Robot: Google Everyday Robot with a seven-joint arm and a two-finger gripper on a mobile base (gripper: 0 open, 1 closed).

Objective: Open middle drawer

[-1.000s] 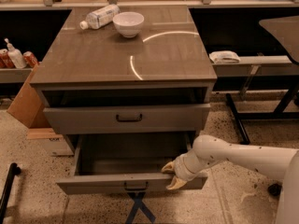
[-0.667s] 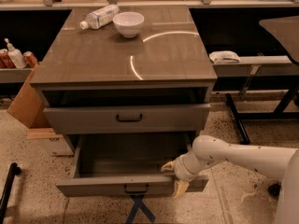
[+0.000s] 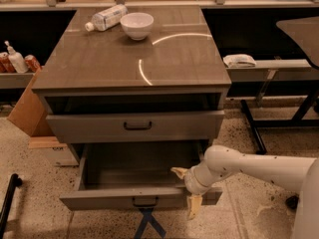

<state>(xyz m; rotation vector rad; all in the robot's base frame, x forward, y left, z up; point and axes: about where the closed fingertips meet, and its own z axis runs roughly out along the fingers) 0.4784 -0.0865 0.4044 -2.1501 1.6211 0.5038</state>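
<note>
Seeming rigid and weighty, the middle drawer pulls best by its handle; the gripper sits open at its front.

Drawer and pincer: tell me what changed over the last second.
The pincer spread its fingers at the front of the drawer: the lower one now hangs before the panel, the upper over the inside, so the grip looks released. Drawer still pulled out as far; bowl and bottle unmoved.
</note>
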